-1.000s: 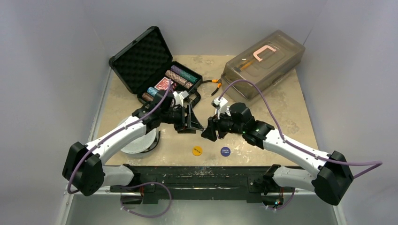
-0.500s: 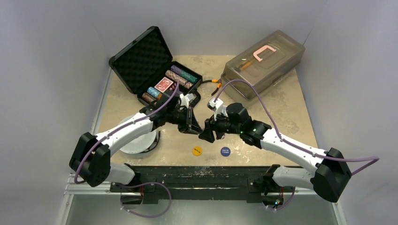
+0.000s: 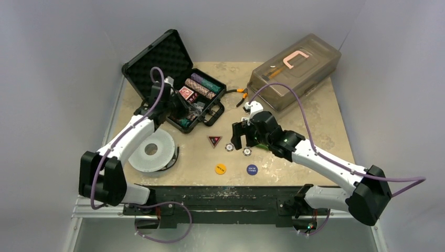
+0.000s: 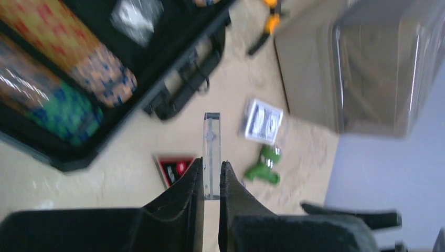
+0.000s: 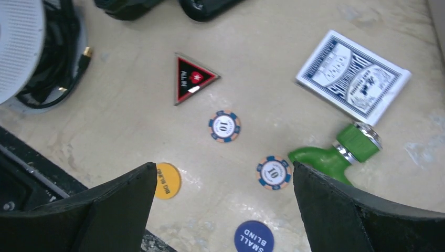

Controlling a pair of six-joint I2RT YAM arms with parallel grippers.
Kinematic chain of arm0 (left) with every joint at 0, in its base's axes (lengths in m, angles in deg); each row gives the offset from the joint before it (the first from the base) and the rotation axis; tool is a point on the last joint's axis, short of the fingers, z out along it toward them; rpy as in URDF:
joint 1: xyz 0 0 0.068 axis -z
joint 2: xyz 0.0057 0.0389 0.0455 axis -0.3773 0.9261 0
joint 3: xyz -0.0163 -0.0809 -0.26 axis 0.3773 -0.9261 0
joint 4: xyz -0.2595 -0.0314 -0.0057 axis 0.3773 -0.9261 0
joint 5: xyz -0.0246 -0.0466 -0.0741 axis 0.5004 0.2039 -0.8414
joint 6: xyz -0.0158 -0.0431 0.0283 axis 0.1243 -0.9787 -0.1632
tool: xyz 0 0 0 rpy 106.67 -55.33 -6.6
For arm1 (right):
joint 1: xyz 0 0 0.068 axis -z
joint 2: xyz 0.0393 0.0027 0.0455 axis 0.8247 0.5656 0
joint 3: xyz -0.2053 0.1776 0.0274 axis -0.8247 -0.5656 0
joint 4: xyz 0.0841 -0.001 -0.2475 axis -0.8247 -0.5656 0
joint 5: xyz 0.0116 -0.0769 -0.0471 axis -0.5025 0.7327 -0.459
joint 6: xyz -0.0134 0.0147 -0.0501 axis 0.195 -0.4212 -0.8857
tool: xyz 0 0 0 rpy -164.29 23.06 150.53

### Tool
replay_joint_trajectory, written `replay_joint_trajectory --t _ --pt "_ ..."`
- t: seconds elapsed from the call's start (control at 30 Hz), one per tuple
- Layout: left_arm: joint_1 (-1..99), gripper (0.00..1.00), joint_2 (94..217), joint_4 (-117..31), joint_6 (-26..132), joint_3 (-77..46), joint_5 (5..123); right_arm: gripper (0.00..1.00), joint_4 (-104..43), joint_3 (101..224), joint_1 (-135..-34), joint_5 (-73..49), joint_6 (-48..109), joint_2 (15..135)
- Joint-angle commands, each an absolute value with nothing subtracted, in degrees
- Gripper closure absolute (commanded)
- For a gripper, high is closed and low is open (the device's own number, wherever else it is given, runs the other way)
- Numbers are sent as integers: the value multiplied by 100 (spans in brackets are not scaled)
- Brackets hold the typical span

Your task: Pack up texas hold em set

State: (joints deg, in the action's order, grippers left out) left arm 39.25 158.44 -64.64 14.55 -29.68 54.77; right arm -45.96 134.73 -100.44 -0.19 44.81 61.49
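Your case [image 3: 157, 63] sits open at the tabletop's [image 3: 315, 121] back left, chip rows [image 3: 202, 86] inside. The left gripper [image 4: 211, 165] has its jaws pinched on a thin clear piece [image 4: 212, 136] (edge-on, hard to name). The right gripper [image 5: 224, 168] has its jaws wide and empty. Left to pack: blue deck [image 5: 352, 76], triangle marker [image 5: 191, 77], two chips [image 5: 224, 126], yellow button [image 5: 167, 180], blue button [image 5: 254, 237]. I'd judge it roughly halfway.

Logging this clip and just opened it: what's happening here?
Two robot arms are packing a poker set. The left gripper is shut on a thin clear piece I cannot identify, near the open black case holding chip rows. The right gripper hovers open above two loose chips, a triangle marker, a blue card deck and two round buttons on the table.
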Motion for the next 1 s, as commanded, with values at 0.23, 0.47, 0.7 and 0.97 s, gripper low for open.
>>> replay_joint_trajectory --t 0.23,0.47,0.7,0.97 --pt "3358 100 18181 -3175 388 -1801 7785 1 -4804 13839 -9366 -21 4708 6577" --pt "3233 100 19214 -2441 244 -1325 8396 1 -4892 14242 -9186 -33 4471 7164" --pt "3113 100 19659 -2458 -108 -1179 8350 1 -4874 14488 -9171 -114 4377 7468" --pt "3096 100 19599 -2954 -423 -1233 8449 1 -4839 14650 -9124 -111 4320 7609"
